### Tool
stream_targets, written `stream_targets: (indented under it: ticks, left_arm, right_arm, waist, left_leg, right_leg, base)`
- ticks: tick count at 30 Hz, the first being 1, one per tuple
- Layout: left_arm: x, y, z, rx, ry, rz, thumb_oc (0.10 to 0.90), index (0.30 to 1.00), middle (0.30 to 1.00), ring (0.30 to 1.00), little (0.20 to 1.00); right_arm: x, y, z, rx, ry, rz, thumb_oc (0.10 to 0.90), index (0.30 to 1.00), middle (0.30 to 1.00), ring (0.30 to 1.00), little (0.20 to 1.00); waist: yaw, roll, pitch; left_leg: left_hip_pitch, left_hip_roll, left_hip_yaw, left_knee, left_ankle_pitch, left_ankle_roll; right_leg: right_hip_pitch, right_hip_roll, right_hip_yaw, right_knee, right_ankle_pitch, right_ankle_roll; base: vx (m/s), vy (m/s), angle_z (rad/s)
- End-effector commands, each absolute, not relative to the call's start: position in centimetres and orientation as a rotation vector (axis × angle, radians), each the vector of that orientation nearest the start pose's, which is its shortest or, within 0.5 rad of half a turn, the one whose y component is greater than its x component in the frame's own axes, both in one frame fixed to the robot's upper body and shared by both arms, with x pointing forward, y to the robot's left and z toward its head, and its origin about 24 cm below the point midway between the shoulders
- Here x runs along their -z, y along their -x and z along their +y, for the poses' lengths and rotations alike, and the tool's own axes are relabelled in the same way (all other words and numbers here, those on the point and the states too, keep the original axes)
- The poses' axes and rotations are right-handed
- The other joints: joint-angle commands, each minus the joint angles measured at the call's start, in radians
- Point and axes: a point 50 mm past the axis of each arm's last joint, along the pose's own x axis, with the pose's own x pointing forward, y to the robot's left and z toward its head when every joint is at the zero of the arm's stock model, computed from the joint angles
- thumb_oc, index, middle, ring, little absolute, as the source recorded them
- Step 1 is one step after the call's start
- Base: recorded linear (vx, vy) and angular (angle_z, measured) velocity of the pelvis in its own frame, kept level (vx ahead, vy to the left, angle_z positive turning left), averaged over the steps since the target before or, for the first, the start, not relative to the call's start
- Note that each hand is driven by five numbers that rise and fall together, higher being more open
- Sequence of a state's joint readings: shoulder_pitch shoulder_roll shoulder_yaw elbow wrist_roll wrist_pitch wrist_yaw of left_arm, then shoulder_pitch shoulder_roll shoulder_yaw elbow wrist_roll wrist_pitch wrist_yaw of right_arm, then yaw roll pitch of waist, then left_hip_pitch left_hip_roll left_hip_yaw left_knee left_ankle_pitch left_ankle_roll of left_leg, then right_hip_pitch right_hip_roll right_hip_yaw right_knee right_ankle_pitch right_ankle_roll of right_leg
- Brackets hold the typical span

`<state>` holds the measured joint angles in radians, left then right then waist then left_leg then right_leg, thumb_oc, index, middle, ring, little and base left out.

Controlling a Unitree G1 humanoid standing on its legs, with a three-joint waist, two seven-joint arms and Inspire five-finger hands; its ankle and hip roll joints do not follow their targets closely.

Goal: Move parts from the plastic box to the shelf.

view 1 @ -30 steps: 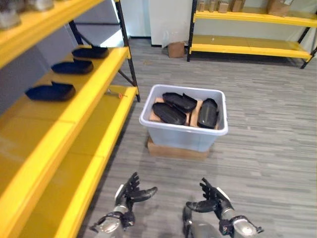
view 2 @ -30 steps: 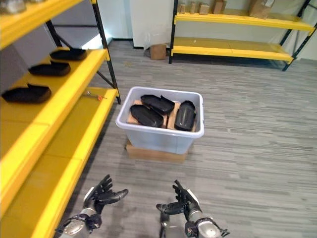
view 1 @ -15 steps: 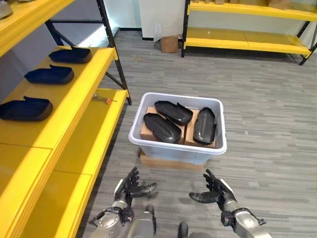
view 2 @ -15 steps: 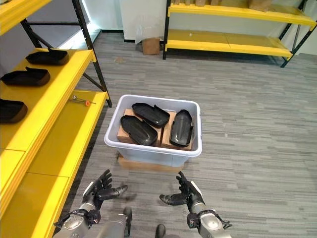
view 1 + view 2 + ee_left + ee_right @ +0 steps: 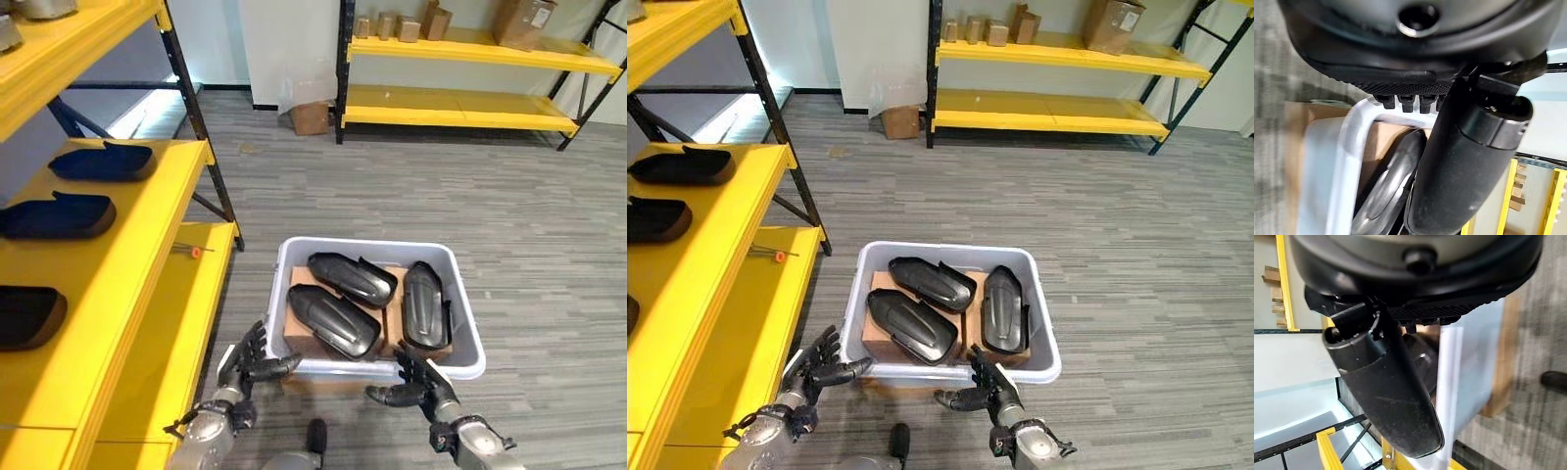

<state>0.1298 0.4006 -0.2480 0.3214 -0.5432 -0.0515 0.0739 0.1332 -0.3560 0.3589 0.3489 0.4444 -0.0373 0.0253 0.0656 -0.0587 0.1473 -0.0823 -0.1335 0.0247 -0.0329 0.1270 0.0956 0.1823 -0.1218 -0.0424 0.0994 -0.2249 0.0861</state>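
Empty hands (image 5: 253, 360) before plastic box (image 5: 377, 367)

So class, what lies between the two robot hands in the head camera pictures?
In the left eye view, the near wall of the plastic box lies between the left robot hand and the right robot hand.

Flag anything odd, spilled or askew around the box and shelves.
One stray item: a small orange-tipped tool lies loose on the lower shelf. The three parts lie in the plastic box, nothing spilled.
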Motion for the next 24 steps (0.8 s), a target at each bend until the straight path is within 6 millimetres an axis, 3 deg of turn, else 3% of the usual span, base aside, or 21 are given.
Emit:
stream_targets:
  ticks: [1, 3, 4, 5, 6, 7, 9, 10, 11, 12, 13, 17, 18, 20, 24]
  left_arm:
    - [3.2, -20.3, 20.3, 0.008, 0.102, 0.332, 0.900, 1.000, 1.000, 1.000, 1.000]
    - [3.2, -20.4, 20.4, 0.007, 0.096, 0.332, 0.900, 1.000, 1.000, 1.000, 1.000]
    - [2.9, -20.7, 20.5, 0.002, 0.087, 0.317, 0.900, 1.000, 1.000, 1.000, 1.000]
    - [2.8, -20.9, 20.5, 0.005, 0.080, 0.311, 0.900, 1.000, 1.000, 1.000, 1.000]
    - [2.7, -20.9, 20.5, 0.005, 0.080, 0.311, 0.900, 1.000, 1.000, 1.000, 1.000]
    - [2.5, -21.1, 20.4, 0.023, 0.064, 0.303, 0.900, 1.000, 1.000, 1.000, 1.000]
    - [2.4, -21.3, 20.5, 0.029, 0.060, 0.301, 0.900, 1.000, 1.000, 1.000, 1.000]
    - [2.5, -21.3, 20.4, 0.036, 0.062, 0.304, 0.900, 1.000, 1.000, 1.000, 1.000]
    - [2.5, -21.3, 20.4, 0.036, 0.062, 0.304, 0.900, 1.000, 1.000, 1.000, 1.000]
    - [2.5, -21.2, 20.3, 0.041, 0.071, 0.303, 0.900, 1.000, 1.000, 1.000, 1.000]
    - [2.7, -21.0, 20.5, 0.030, 0.076, 0.309, 0.900, 1.000, 1.000, 1.000, 1.000]
    - [2.9, -20.7, 20.9, 0.007, 0.082, 0.318, 0.900, 1.000, 1.000, 1.000, 1.000]
    - [3.2, -20.3, 21.1, -0.006, 0.085, 0.330, 0.900, 1.000, 1.000, 1.000, 1.000]
    - [3.2, -20.1, 21.3, -0.014, 0.105, 0.332, 0.900, 1.000, 1.000, 1.000, 1.000]
    - [3.4, -19.9, 20.9, -0.003, 0.117, 0.339, 0.900, 1.000, 1.000, 1.000, 1.000]
  right_arm:
    - [3.7, -20.7, -17.0, -0.225, -0.040, 0.351, 0.900, 1.000, 1.000, 1.000, 1.000]
    - [3.7, -20.9, -16.8, -0.232, -0.039, 0.351, 0.900, 1.000, 1.000, 1.000, 1.000]
    - [3.4, -21.2, -16.4, -0.246, -0.044, 0.335, 0.900, 1.000, 1.000, 1.000, 1.000]
    - [3.3, -21.3, -16.1, -0.257, -0.047, 0.328, 0.900, 1.000, 1.000, 1.000, 1.000]
    - [3.3, -21.3, -16.1, -0.257, -0.047, 0.327, 0.900, 1.000, 1.000, 1.000, 1.000]
    - [3.2, -21.3, -15.7, -0.275, -0.036, 0.321, 0.900, 1.000, 1.000, 1.000, 1.000]
    - [3.0, -21.3, -15.5, -0.269, -0.049, 0.314, 0.900, 1.000, 1.000, 1.000, 1.000]
    - [3.0, -21.3, -15.5, -0.270, -0.050, 0.313, 0.900, 1.000, 1.000, 1.000, 1.000]
    - [3.0, -21.3, -15.5, -0.270, -0.050, 0.313, 0.900, 1.000, 1.000, 1.000, 1.000]
    - [3.0, -21.2, -15.4, -0.273, -0.046, 0.313, 0.900, 1.000, 1.000, 1.000, 1.000]
    - [3.0, -21.2, -15.4, -0.273, -0.039, 0.314, 0.900, 1.000, 1.000, 1.000, 1.000]
    - [2.9, -21.3, -15.5, -0.271, -0.037, 0.308, 0.900, 1.000, 1.000, 1.000, 1.000]
    - [3.0, -21.2, -15.7, -0.264, -0.036, 0.314, 0.900, 1.000, 1.000, 1.000, 1.000]
    - [2.2, -21.5, -16.2, -0.270, -0.027, 0.280, 0.900, 1.000, 1.000, 1.000, 1.000]
    - [1.4, -21.9, -16.8, -0.259, -0.006, 0.243, 0.900, 1.000, 1.000, 1.000, 1.000]
  waist:
    - [0.029, 0.005, -0.047]
    - [0.029, 0.006, -0.046]
    - [0.018, 0.014, -0.025]
    - [0.005, 0.022, -0.011]
    - [0.005, 0.022, -0.011]
    - [-0.005, 0.038, 0.006]
    - [0.003, 0.055, 0.004]
    - [-0.001, 0.059, 0.006]
    - [-0.003, 0.060, 0.008]
    - [-0.006, 0.056, 0.010]
    - [-0.015, 0.040, 0.006]
    - [-0.018, 0.011, 0.001]
    - [-0.007, 0.001, -0.014]
    - [-0.007, 0.012, -0.026]
    - [-0.010, 0.036, -0.027]
  left_leg:
    - [-0.045, 0.099, -0.010, 0.084, -0.054, -0.059]
    - [-0.032, 0.098, -0.005, 0.078, -0.061, -0.049]
    - [-0.015, 0.105, -0.003, 0.074, -0.066, -0.039]
    - [-0.001, 0.110, -0.005, 0.071, -0.069, -0.034]
    - [-0.001, 0.110, -0.004, 0.071, -0.069, -0.034]
    - [0.026, 0.119, -0.006, 0.063, -0.078, -0.028]
    - [0.038, 0.146, -0.001, 0.058, -0.091, -0.040]
    - [0.046, 0.155, -0.010, 0.060, -0.097, -0.048]
    - [0.049, 0.156, -0.012, 0.060, -0.098, -0.048]
    - [0.058, 0.172, -0.020, 0.063, -0.117, -0.069]
    - [0.070, 0.183, -0.028, 0.064, -0.130, -0.091]
    - [0.080, 0.205, -0.041, 0.069, -0.137, -0.122]
    - [0.088, 0.229, -0.035, 0.058, -0.129, -0.140]
    - [0.096, 0.287, -0.048, 0.028, -0.096, -0.168]
    - [0.099, 0.347, -0.048, -0.007, -0.037, -0.200]
  right_leg:
    - [-0.076, 0.043, -0.039, 0.041, 0.199, 0.020]
    - [-0.113, 0.040, -0.032, 0.111, 0.226, 0.035]
    - [-0.179, 0.040, -0.029, 0.240, 0.292, 0.062]
    - [-0.215, 0.040, -0.028, 0.306, 0.319, 0.075]
    - [-0.217, 0.039, -0.027, 0.310, 0.318, 0.075]
    - [-0.259, 0.003, -0.043, 0.355, 0.333, 0.069]
    - [-0.265, -0.106, -0.100, 0.286, 0.327, 0.044]
    - [-0.252, -0.137, -0.114, 0.255, 0.320, 0.034]
    - [-0.247, -0.137, -0.116, 0.254, 0.319, 0.033]
    - [-0.250, -0.229, -0.115, 0.146, 0.393, 0.057]
    - [-0.245, -0.271, -0.095, 0.047, 0.467, 0.089]
    - [-0.227, -0.271, -0.057, -0.006, 0.508, 0.123]
    - [-0.203, -0.252, -0.106, -0.033, 0.459, 0.130]
    - [-0.177, -0.196, -0.144, -0.061, 0.385, 0.112]
    - [-0.162, -0.136, -0.179, -0.070, 0.311, 0.087]
  base:
    - [0.09, 0.075, -0.01]
    - [0.05, 0.060, -0.04]
    - [0.01, 0.068, -0.08]
    - [0.01, 0.066, -0.11]
    - [0.04, 0.041, -0.02]
    - [0.08, 0.003, 0.04]
    - [0.12, -0.073, -0.01]
    - [0.08, -0.089, -0.10]
    - [0.11, -0.201, -0.04]
    - [0.14, -0.351, -0.07]
    - [0.17, -0.445, -0.04]
    - [0.08, -0.256, 0.11]
    - [0.11, -0.366, 0.33]
    - [0.10, -0.359, 0.13]
    - [0.03, -0.200, 0.03]
